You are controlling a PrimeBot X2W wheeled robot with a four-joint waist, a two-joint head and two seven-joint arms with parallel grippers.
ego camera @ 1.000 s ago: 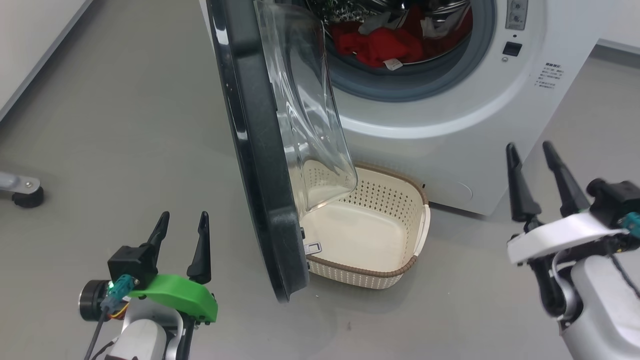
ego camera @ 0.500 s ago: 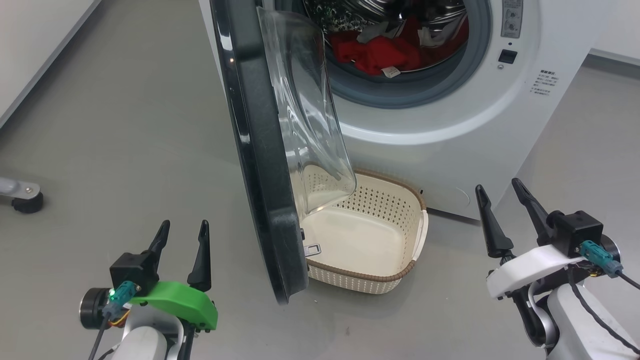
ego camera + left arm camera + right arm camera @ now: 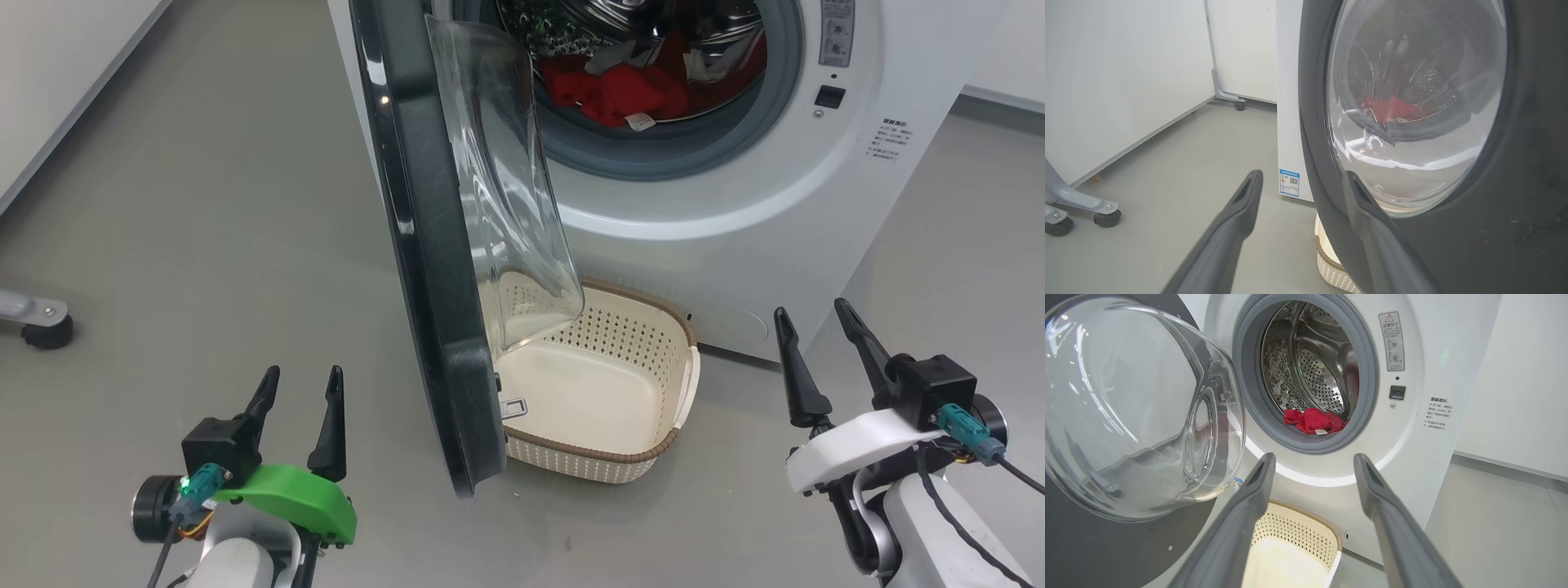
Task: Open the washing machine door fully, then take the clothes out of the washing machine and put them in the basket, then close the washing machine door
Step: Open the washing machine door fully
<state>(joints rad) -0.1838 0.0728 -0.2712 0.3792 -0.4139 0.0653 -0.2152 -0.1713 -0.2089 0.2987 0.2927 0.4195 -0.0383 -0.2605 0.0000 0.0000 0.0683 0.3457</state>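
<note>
The left hand [image 3: 302,374] hangs low over the floor [image 3: 204,204] with its 2 fingers spread wide and nothing between them, just beside the outer face of the washing machine door [image 3: 424,269]. In the left wrist view 1 finger overlaps the black rim, though whether it touches is hard to tell. The right hand [image 3: 811,309] is likewise open and empty, near the right front corner of the washing machine [image 3: 735,204], fingers aimed toward the drum mouth. The door stands out from the machine's front roughly square to it, edge-on to the head camera, and its clear glass bowl overhangs the left part of the basket [image 3: 645,453], which sits empty on the floor close against the foot of the machine, under the drum mouth. The clothes [image 3: 620,90] lie in a red heap at the bottom front of the drum, a white label showing. The step in hand looks to be the 1st: the door is probably not yet fully open. The next move calls for swinging it further to the left, clear of the basket, without dragging the bowl across the rim, before a hand reaches into the drum.
</note>
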